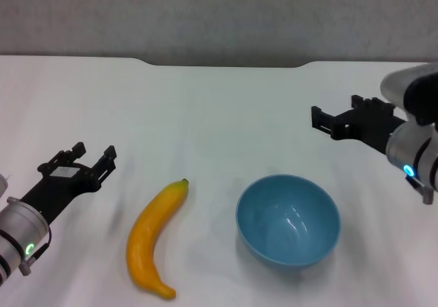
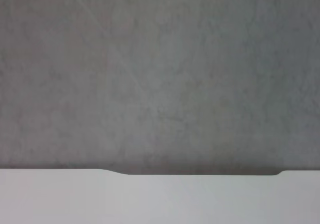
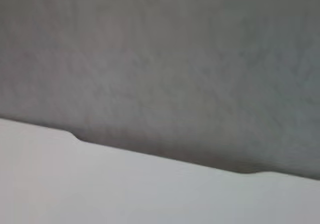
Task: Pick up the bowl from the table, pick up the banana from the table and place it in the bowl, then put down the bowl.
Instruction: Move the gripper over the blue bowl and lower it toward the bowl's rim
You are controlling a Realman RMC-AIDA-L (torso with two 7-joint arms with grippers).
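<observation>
Nearest the head camera, the banana [image 1: 155, 238] lies flat on the white desk [image 1: 219, 115], its long axis running from the near end up and slightly rightward to the dark stem tip. Just beside it, on its right and not touching, sits the light-blue bowl [image 1: 288, 220], upright and empty. The left gripper [image 1: 90, 158] hovers to the banana's left, fingers parted and holding nothing, pointing away and a little toward the fruit; it looks the nearer arm for the banana. The right gripper [image 1: 333, 121] hangs beyond and to the right of the bowl, fingers likewise apart and empty, so it seems better placed for the bowl's far-right rim. Both wrist views show only the desk's notched far edge and the grey wall [image 2: 160, 74].
</observation>
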